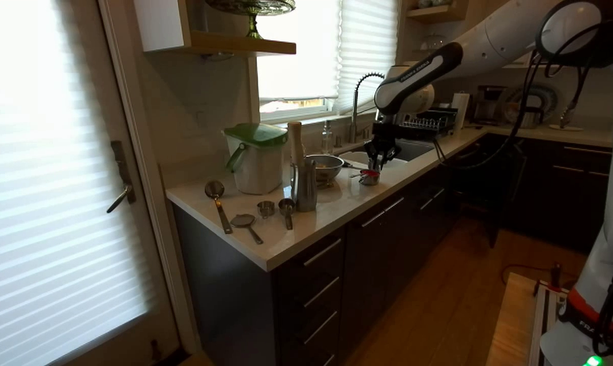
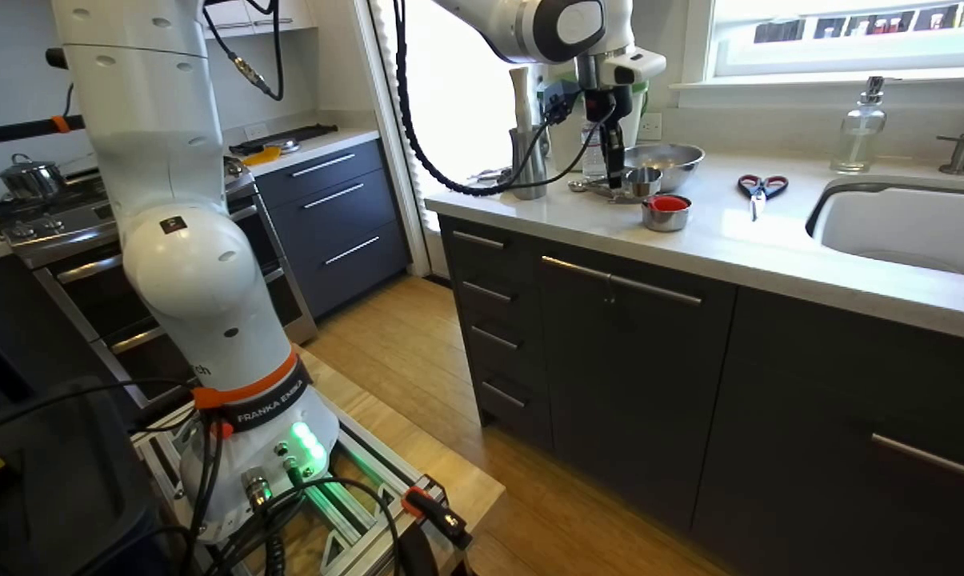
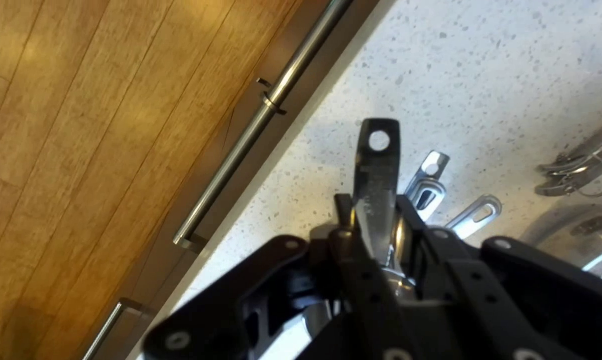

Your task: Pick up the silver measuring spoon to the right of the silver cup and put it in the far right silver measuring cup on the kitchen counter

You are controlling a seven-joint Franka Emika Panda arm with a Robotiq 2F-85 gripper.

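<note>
My gripper [image 3: 373,202] is shut on the flat handle of a silver measuring spoon [image 3: 376,172]. The handle points up in the wrist view; its bowl is mostly hidden by the fingers. In an exterior view the spoon's bowl [image 2: 643,182] shows beside the fingertips [image 2: 614,182], close to the small silver measuring cup with red inside [image 2: 666,213]. In an exterior view the spoon [image 1: 373,163] appears just above that cup [image 1: 369,177]. Whether they touch cannot be told. Handles [image 3: 473,216] lie below the gripper on the kitchen counter [image 3: 455,75].
A metal bowl [image 1: 326,168], a steel cylinder [image 1: 304,190] and a green-lidded bin [image 1: 258,162] stand nearby. A small cup [image 1: 266,209], a scoop [image 1: 287,206], a strainer [image 1: 243,220] and a ladle [image 1: 215,190] lie near the counter's end. Scissors [image 2: 760,192] lie by the sink [image 2: 914,224].
</note>
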